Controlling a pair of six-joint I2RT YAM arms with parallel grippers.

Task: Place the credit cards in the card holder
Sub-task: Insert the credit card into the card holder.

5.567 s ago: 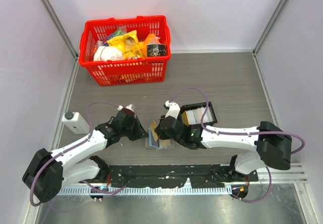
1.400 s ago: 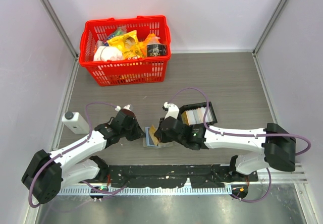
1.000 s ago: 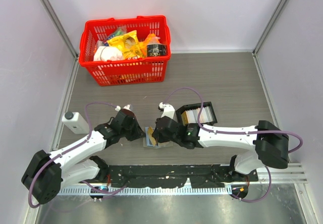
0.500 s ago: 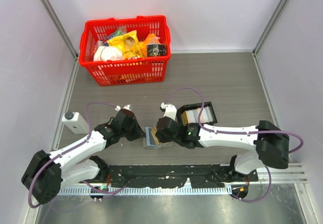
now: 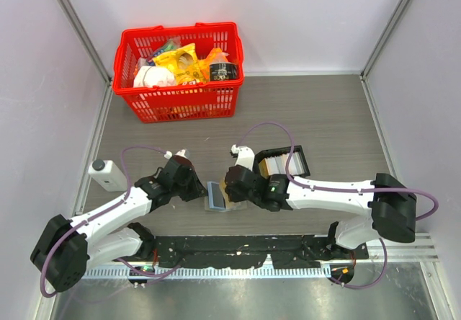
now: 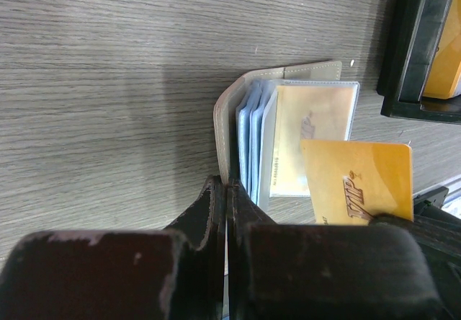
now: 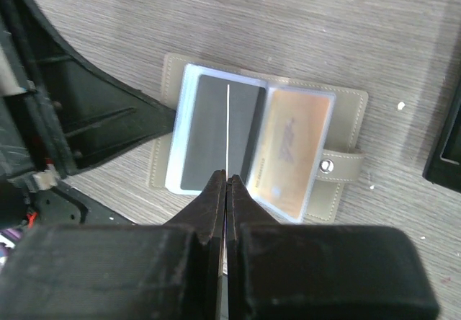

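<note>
Grey wood-grain bench (image 5: 324,111), pale walls. 1 red basket (image 5: 180,104) at back, 1 black tray (image 5: 277,151) right of centre, 1 card holder (image 5: 215,194) open btw 2 arms near front edge. L gripper (image 6: 225,187) clamped on holder's cover. R gripper (image 7: 226,179) pinches 1 orange card (image 6: 356,179) over it. L wrist shows card's face, R wrist only its thin edge. Only top view shows basket.
</note>
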